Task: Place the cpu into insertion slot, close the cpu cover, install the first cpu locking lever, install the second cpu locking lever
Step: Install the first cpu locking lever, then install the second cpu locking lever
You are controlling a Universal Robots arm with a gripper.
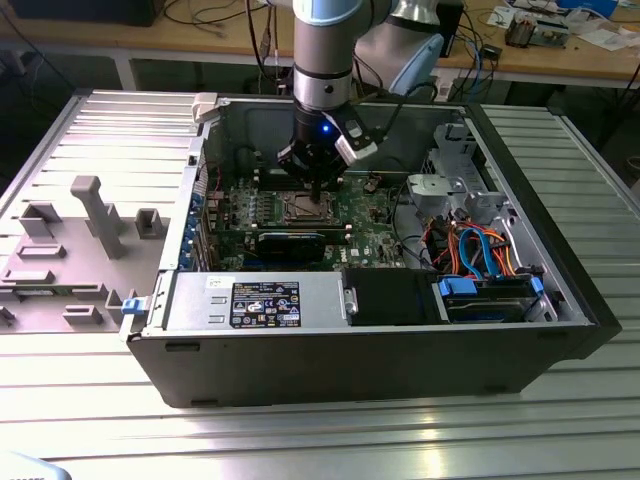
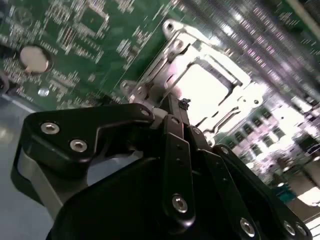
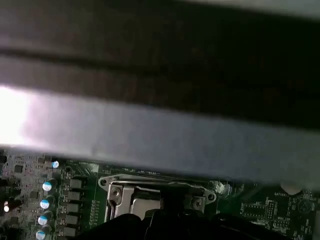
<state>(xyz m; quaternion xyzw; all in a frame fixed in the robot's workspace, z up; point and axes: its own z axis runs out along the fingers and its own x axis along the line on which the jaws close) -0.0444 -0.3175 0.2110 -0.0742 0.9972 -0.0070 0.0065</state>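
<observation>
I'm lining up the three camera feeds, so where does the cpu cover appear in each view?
Exterior view: the cpu cover lies mid-motherboard, directly under the gripper.
Second wrist view: the silvery frame sits just beyond the gripper, around the bright cpu.
First wrist view: it lies beside the row of capacitors.
Shared landmark: the green motherboard.
</observation>
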